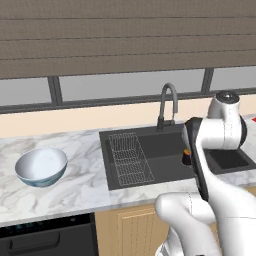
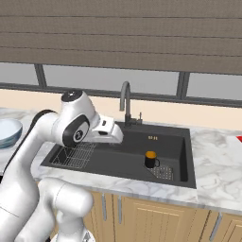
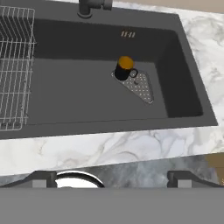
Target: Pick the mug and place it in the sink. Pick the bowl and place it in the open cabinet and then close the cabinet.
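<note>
The small black mug (image 3: 124, 68) with an orange top stands upright on the floor of the dark sink (image 3: 78, 92), beside the corner drain. The mug (image 2: 151, 159) is at the basin's right part, and in the left base view the mug (image 1: 186, 156) is half hidden by my arm. My gripper (image 3: 113, 179) hangs open and empty above the sink's front rim, well apart from the mug. From the right, the gripper (image 2: 115, 138) is over the sink (image 2: 118, 158). The floral bowl (image 1: 41, 166) sits upright on the marble counter left of the sink (image 1: 165, 147). The open cabinet is out of view.
A wire rack (image 1: 130, 157) fills the basin's left part, and a dark gooseneck tap (image 1: 167, 102) rises behind it. Closed light-wood doors (image 2: 156, 220) run under the counter. A dark appliance (image 1: 45, 237) sits below the bowl. A red object (image 2: 236, 139) lies at the far right.
</note>
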Controlling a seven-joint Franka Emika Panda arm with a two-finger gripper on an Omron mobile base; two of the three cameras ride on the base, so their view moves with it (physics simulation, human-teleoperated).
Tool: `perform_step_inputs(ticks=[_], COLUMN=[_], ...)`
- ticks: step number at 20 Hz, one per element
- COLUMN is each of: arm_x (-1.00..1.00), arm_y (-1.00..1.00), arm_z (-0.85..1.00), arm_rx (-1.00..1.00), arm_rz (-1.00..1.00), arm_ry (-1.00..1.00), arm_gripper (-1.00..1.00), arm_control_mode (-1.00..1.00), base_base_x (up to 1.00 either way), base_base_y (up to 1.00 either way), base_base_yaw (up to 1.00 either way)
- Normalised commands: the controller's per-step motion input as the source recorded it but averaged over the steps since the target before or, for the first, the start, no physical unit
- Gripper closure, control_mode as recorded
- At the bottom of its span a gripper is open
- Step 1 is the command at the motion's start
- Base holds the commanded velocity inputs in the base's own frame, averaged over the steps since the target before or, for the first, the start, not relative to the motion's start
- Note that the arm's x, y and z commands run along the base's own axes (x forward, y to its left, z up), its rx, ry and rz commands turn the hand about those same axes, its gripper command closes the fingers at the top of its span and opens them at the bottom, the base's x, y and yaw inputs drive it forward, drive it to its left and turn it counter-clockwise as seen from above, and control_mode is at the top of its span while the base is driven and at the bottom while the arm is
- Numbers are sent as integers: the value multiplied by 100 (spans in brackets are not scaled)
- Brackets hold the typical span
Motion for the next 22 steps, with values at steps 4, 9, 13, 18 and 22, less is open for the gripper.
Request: perform_step_inputs(ticks=[4,9,13,18,22], arm_x=[-30,-12,0,7,8], arm_y=[78,86,100,99,83], arm_z=[6,1,16,20,2], arm_rx=[2,0,-2,-8,12], arm_rz=[-18,-1,0,4,4], arm_ry=[0,0,1,18,29], arm_gripper=[-100,-100,-100,-100,-100], arm_control_mode=[-100,-100,-100,-100,-100], base_base_x=[0,0,0,0,0], base_base_y=[0,0,0,0,0], base_base_yaw=[0,0,0,0,0])
